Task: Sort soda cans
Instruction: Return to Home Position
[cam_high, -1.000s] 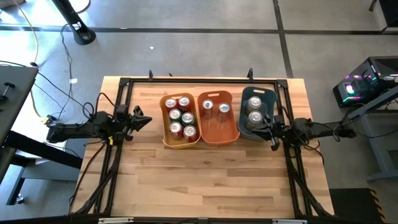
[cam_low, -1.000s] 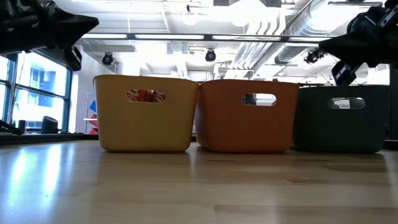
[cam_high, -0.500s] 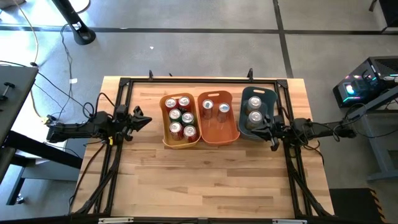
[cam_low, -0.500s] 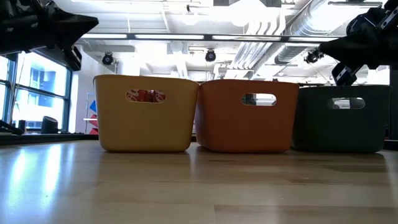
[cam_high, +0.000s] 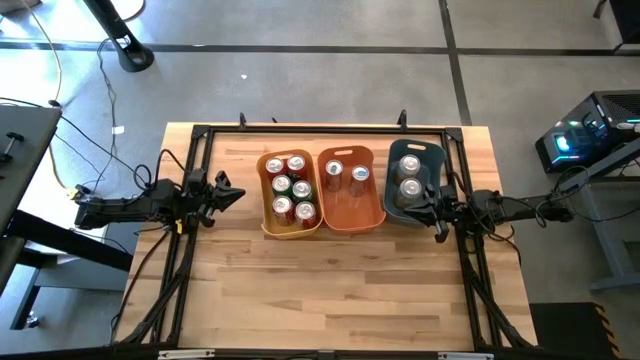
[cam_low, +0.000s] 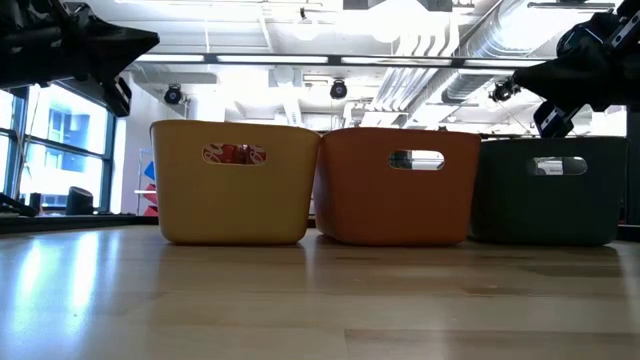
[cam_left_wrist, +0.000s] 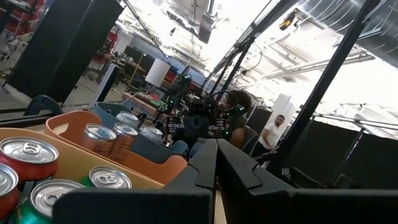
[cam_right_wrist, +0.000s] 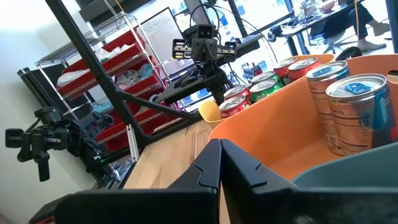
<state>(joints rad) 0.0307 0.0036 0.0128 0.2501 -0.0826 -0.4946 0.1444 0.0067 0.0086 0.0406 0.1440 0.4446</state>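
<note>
Three bins stand in a row across the back half of the desk (cam_high: 320, 290), the yellow and orange ones touching and the dark teal one just beside the orange. The yellow bin (cam_high: 264, 200), on the left, holds six soda cans (cam_high: 281, 184) standing upright in two columns, red and green bodies mixed. The orange bin (cam_high: 350, 212) in the middle holds two upright cans (cam_high: 334, 168) at its far end, its near half bare. The teal bin (cam_high: 433, 153) holds two more cans (cam_high: 410, 187), one behind the other. From desk level a red can shows through the yellow bin's handle slot (cam_low: 235, 154). The left arm (cam_high: 130, 205) lies level above the desk's left edge; the left jaws point at the yellow bin but are apart from it, pressed together with nothing between them. The right arm (cam_high: 500, 208) reaches in from the right edge; the right jaws are at the teal bin's near right corner, above its rim, also closed and empty. A black frame (cam_high: 320, 128) runs round the desk. On the floor beyond are a stand's base (cam_high: 128, 52) and a lit computer case (cam_high: 580, 135). A person (cam_left_wrist: 273, 130) stands far off in the room.
</note>
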